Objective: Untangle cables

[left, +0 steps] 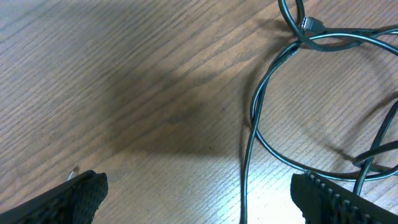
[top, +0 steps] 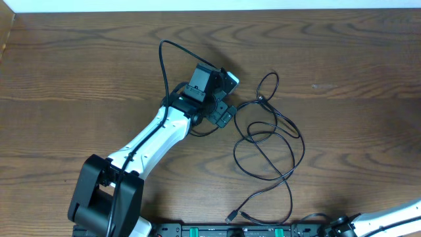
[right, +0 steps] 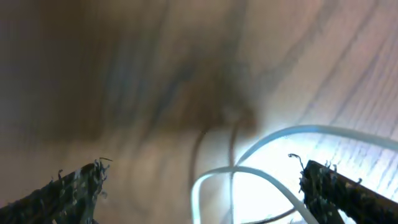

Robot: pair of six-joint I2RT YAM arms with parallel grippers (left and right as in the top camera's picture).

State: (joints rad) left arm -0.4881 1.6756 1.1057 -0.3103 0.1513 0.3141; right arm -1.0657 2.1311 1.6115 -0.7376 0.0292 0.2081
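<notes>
Thin black cables [top: 266, 135] lie in overlapping loops on the wooden table, right of centre, with one plug end [top: 231, 216] near the front edge. My left gripper [top: 222, 114] hovers at the tangle's left side. In the left wrist view the left gripper [left: 199, 199] is open, and a black cable strand [left: 247, 168] runs between its fingers [left: 81, 198] untouched; a metal plug [left: 311, 25] sits at a crossing further off. The right wrist view is blurred: the right gripper [right: 202, 193] stands open over a pale-looking cable loop [right: 249, 171], gripping nothing.
The left arm [top: 148, 141] stretches from the front left toward the table's middle, with its own thick black lead [top: 163, 66] arching behind it. The right arm [top: 395, 216] lies low at the front right corner. A dark rail [top: 217, 230] runs along the front edge.
</notes>
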